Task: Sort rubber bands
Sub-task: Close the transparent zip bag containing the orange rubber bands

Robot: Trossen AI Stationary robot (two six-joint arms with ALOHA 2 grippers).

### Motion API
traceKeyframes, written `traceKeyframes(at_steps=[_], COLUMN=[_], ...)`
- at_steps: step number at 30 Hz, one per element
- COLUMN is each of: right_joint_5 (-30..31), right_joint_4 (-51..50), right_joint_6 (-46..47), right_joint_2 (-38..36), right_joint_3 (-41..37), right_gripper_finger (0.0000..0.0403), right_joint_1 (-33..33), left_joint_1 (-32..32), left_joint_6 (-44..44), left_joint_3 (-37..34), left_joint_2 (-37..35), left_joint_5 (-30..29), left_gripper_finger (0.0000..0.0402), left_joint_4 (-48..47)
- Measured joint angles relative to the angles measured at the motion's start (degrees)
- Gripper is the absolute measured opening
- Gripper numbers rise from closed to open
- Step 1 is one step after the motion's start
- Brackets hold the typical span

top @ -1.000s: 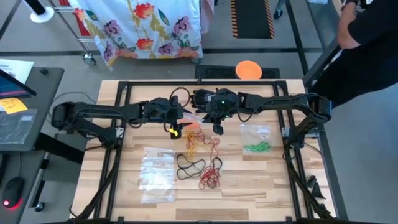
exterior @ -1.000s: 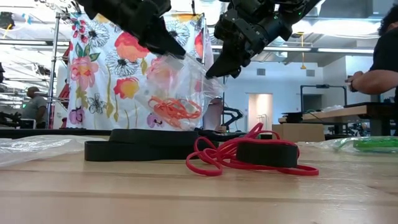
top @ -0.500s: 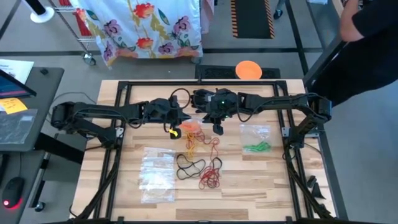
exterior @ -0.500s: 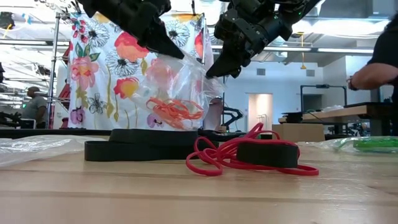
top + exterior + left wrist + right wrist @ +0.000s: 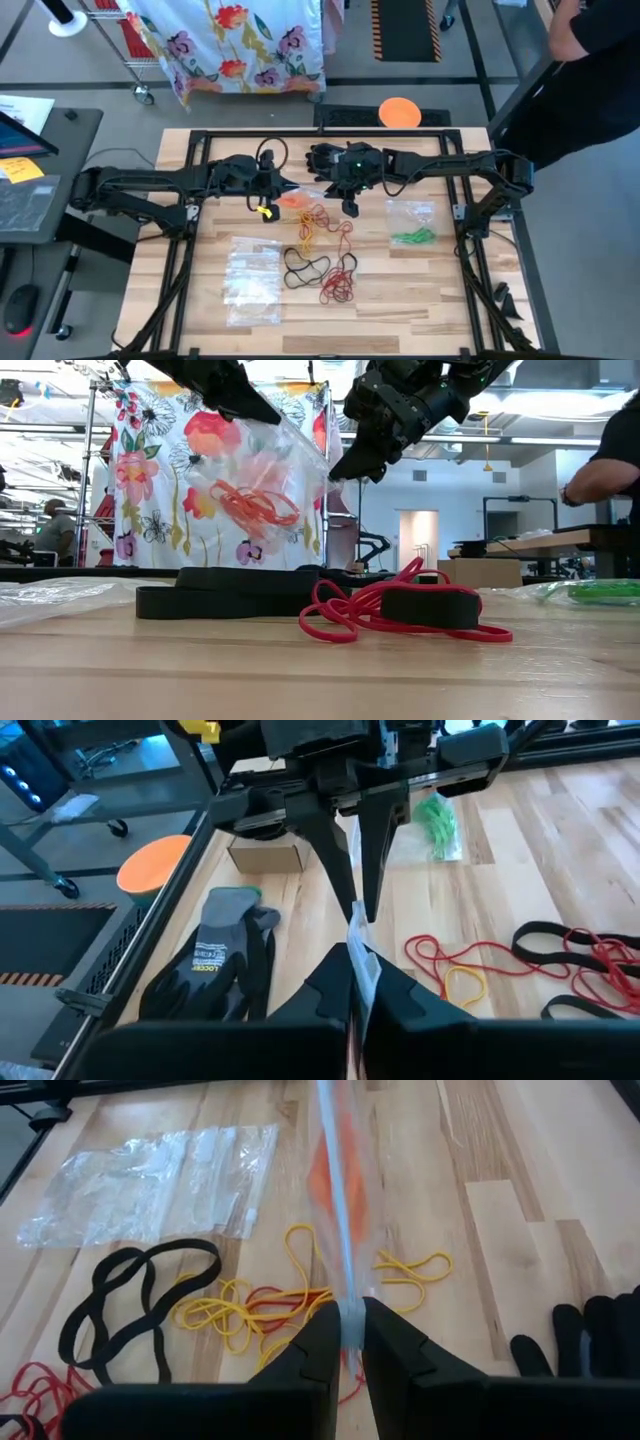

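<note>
A clear plastic bag (image 5: 262, 490) with orange rubber bands (image 5: 252, 506) inside hangs between my two grippers over the table's far middle. My left gripper (image 5: 281, 192) is shut on one end of its upper edge, my right gripper (image 5: 347, 207) on the other. Loose rubber bands lie flat on the wood nearer the front: yellow (image 5: 308, 233), black (image 5: 306, 268) and red (image 5: 338, 286). Green rubber bands sit inside a second clear bag (image 5: 411, 232) on the right. My left gripper pinches the bag's upper edge (image 5: 358, 934) between its two fingers, coming from the table's left and slanting down. The bag hangs below it, off the table. My right gripper pinches the same edge at its other end (image 5: 345, 1302), slanting down from the table's right. The edge runs taut between the two grippers.
Empty clear bags (image 5: 250, 280) lie at the front left. A black glove (image 5: 214, 963) and a small cardboard box (image 5: 265, 854) lie at the far edge behind the grippers. An orange disc (image 5: 400, 112) lies beyond the table. A person stands at the far right.
My left gripper has shut on the bag's edge, then gone up and toward the table's left edge. The bag has been drawn out wider and taut between the grippers, and the orange bands inside have risen with it.
</note>
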Motion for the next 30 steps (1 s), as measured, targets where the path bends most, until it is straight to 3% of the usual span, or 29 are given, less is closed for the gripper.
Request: traceKeyframes(at_steps=[9, 18, 23, 30], right_joint_5=[0.07, 0.13, 3.05, 3.18], right_joint_4=[5.63, 2.85, 2.92, 3.81], right_joint_6=[-0.23, -0.74, -3.81, -5.4], right_joint_2=[0.1, -0.15, -0.15, -0.13], right_joint_3=[-0.26, 4.16, 6.18, 6.45], right_gripper_finger=[0.0049, 0.0143, 0.0199, 0.0224], right_joint_1=[0.07, 0.68, 2.05, 3.05], left_joint_1=[0.0, 0.0, 0.0, 0.0], left_joint_6=[-0.85, -1.44, -1.99, -3.19], left_joint_3=[0.0, 0.0, 0.0, 0.0], left_joint_2=[1.58, 1.96, 2.04, 2.2], left_joint_5=[-0.04, -0.02, 1.19, 4.54], left_gripper_finger=[0.0, 0.0, 0.0, 0.0], left_joint_4=[-0.24, 0.04, 1.64, 4.61])
